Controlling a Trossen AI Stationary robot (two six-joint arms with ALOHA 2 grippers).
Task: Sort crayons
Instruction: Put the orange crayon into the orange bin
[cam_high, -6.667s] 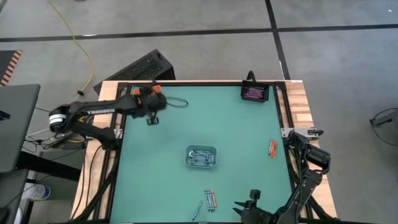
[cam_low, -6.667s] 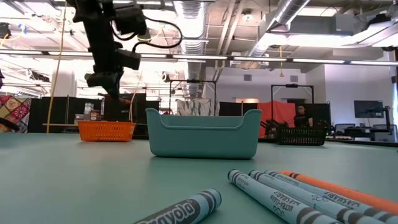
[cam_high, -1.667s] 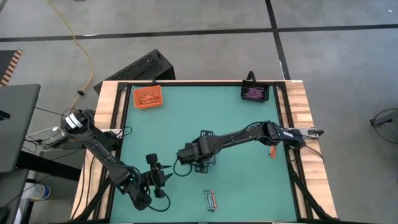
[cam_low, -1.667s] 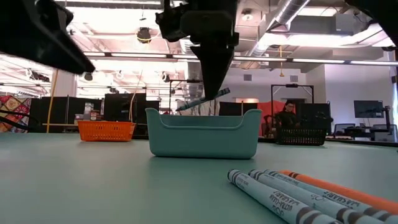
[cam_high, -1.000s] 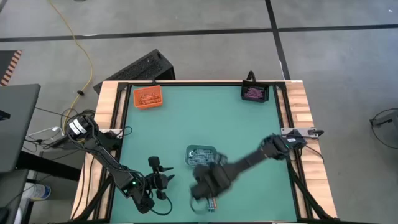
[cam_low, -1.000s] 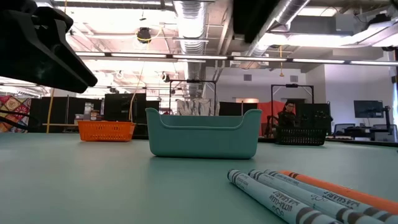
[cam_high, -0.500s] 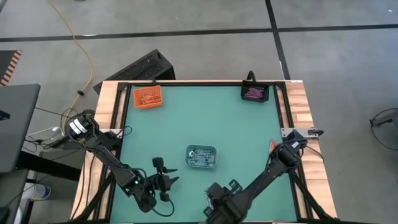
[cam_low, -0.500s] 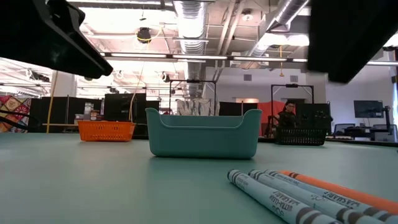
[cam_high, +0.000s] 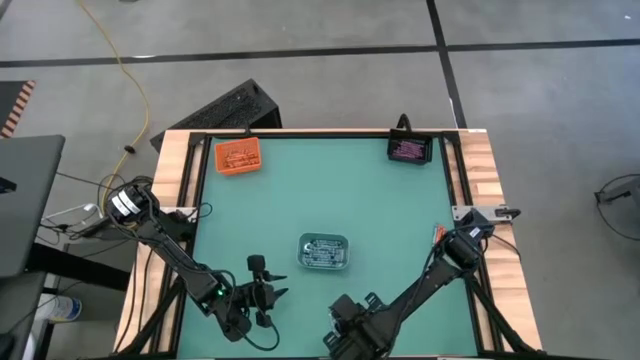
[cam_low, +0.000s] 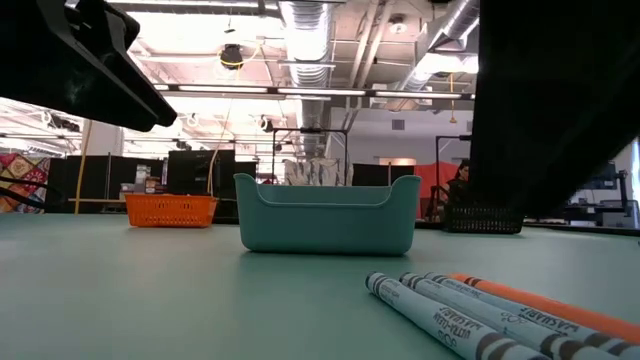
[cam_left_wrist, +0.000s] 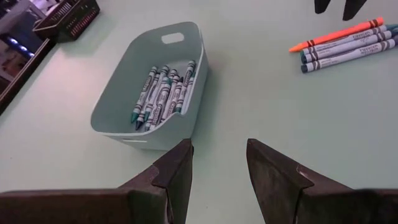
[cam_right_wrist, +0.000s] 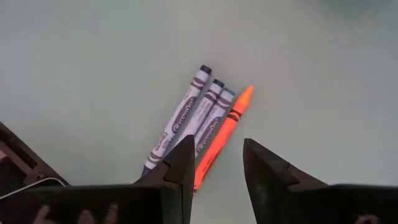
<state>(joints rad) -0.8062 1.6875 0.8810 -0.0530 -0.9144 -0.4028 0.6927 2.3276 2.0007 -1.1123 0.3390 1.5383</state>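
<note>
Green table (cam_high: 380, 190) has your loose crayons (cam_right_wrist: 202, 124) at the near edge, right gripper (cam_right_wrist: 214, 165) hovering over them, fingers spread, empty. Left gripper (cam_left_wrist: 217, 171) is spread too, near-left of the grey tray (cam_left_wrist: 121, 121) holding more.

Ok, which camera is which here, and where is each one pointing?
High view: overhead, straight down on the green table; both arms, left gripper and right gripper near the front edge.
Low view: table height, looking across at the grey-blue tray; blurred dark arm parts at both upper corners.
Left wrist view: looks past its open fingers at that tray, which holds crayons.
Right wrist view: its open gripper over three loose crayons.
Shared: those crayons also show in the low view.
</note>
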